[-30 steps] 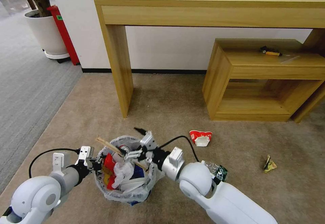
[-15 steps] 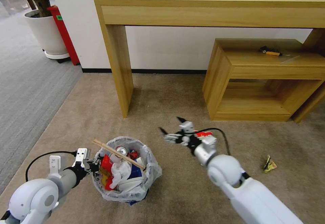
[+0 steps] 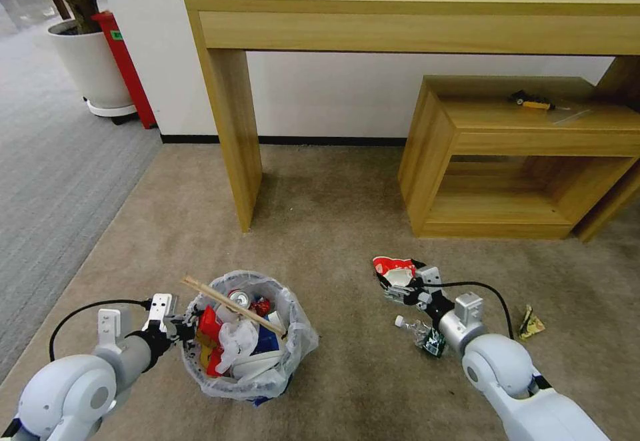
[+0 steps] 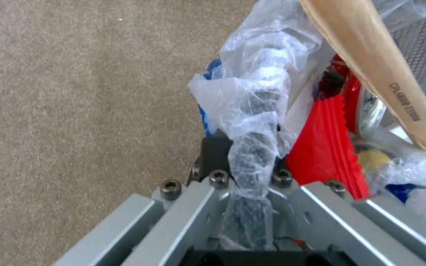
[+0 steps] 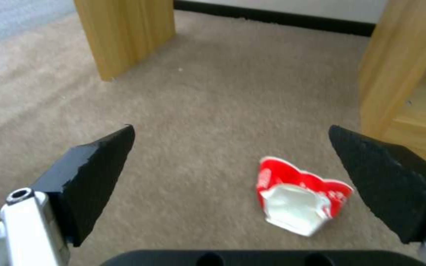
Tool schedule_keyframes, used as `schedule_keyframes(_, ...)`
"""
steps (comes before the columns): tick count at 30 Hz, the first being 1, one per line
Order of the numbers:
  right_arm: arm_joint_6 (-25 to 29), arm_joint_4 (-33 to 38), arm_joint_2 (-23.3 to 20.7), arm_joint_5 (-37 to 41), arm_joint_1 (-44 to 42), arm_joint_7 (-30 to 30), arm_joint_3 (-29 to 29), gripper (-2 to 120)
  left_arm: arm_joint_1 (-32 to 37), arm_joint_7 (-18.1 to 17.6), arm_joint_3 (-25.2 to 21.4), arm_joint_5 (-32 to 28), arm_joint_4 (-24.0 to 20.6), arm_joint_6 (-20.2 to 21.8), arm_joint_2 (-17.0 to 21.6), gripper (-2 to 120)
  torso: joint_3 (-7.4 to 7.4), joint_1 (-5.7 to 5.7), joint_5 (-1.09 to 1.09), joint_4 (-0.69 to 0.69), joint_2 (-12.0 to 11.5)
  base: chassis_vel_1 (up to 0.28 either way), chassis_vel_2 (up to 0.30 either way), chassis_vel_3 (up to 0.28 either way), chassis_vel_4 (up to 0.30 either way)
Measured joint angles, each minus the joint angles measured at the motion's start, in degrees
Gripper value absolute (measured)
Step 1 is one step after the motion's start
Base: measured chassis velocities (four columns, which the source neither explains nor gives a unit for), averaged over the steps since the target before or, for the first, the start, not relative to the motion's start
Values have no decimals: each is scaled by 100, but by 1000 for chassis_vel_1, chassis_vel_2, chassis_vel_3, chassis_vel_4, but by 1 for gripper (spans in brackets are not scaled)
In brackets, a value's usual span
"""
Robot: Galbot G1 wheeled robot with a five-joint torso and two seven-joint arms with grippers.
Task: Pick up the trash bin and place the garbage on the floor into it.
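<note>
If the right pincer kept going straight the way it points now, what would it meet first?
Most likely the crushed red-white paper cup on the carpet: it lies just ahead of the open right pincer, nearer one finger than centred. Depth is hard to judge, so it might clip it.

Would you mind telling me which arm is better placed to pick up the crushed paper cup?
The right. Its open hand hangs just over the cup, while the left hand is clamped on the bin's rim.

Carpet — cup, bottle (crushed)
</note>
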Motion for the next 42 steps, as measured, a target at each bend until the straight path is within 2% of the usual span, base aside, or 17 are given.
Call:
schedule_keyframes(8,173,-493,8,-172,-2,-220,52,100,-3,42,-15,23,16,0,-5,0,1,0,1,0,0,-114,-106,112,109)
schedule_keyframes(15,352,-1314,5,-266,214,-630,-151,100,-30,72,-20,15,66,0,13,0,0,0,-2,-3,0,-227,-239,208,244)
schedule_keyframes(17,328,-1996,-85,-319,552,-1167,-571,100,-50,93,-34,4,84,0,34,0,1,1,6,-4,0,-166,-186,212,193)
schedule_keyframes(18,252,-2153,-109,-411,666,-1427,-670,100,-50,97,-34,0,83,1,35,0,1,0,2,-3,0,-127,-177,96,122)
schedule_keyframes(20,233,-2200,-113,-448,700,-1505,-701,100,-48,97,-34,0,82,0,35,0,1,1,0,-3,0,-94,-132,96,122)
schedule_keyframes(22,184,-2696,-54,-878,1041,-1856,-997,100,-24,100,-31,0,40,0,34,0,1,0,1,-2,0,-12,-43,-29,19)
schedule_keyframes(28,148,-3398,114,-1113,1474,-2016,-1356,100,-18,106,-9,4,8,0,42,0,1,0,-1,4,0,49,52,-27,-25)
schedule_keyframes(31,144,-3719,210,-1164,1630,-2048,-1523,100,-32,127,11,6,14,0,51,0,1,0,-2,-1,0,0,0,0,0)
schedule_keyframes(37,183,-4472,697,-1221,2019,-2023,-1647,100,-62,176,21,9,32,0,94,0,0,0,0,-1,0,0,0,0,0)
schedule_keyframes(40,197,-4571,779,-1230,2080,-2008,-1642,100,-73,184,21,10,45,0,110,0,0,0,-3,-1,0,0,0,0,0)
schedule_keyframes(42,208,-4597,814,-1235,2101,-1963,-1639,96,-71,201,14,9,49,0,113,0,0,0,-1,-2,0,0,0,0,0)
